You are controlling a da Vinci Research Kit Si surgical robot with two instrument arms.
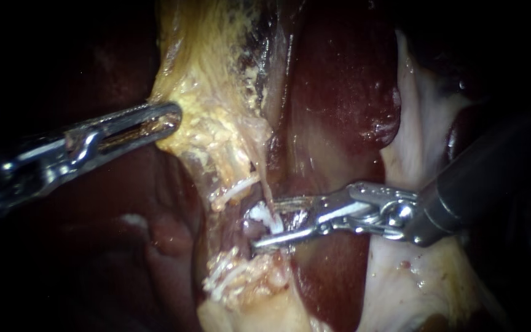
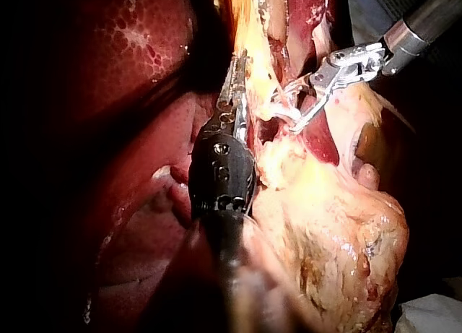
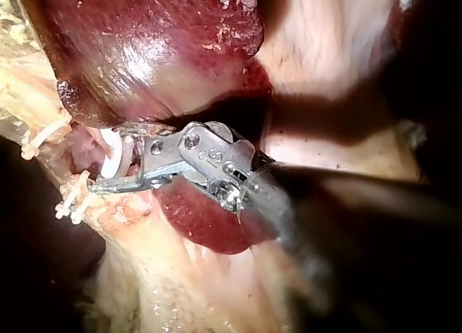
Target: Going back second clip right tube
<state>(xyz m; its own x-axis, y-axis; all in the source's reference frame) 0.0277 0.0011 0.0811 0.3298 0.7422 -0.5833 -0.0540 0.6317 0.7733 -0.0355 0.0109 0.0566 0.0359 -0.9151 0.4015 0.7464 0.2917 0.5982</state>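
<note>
Between the jaws of my right instrument [image 1: 264, 224], which stand open with a plain gap, sits the white clip [image 1: 262, 215] on a pinkish tube [image 1: 249, 232], low in the middle of the endoscope view; I cannot tell whether either jaw touches it. Just beside the clip lies the dark red liver [image 1: 339, 92], with my right shaft running off to the right over pale tissue. Up to the left, well apart, my left instrument [image 1: 170, 117] has its jaws clamped on the edge of the yellow fatty tissue [image 1: 216, 123].
</note>
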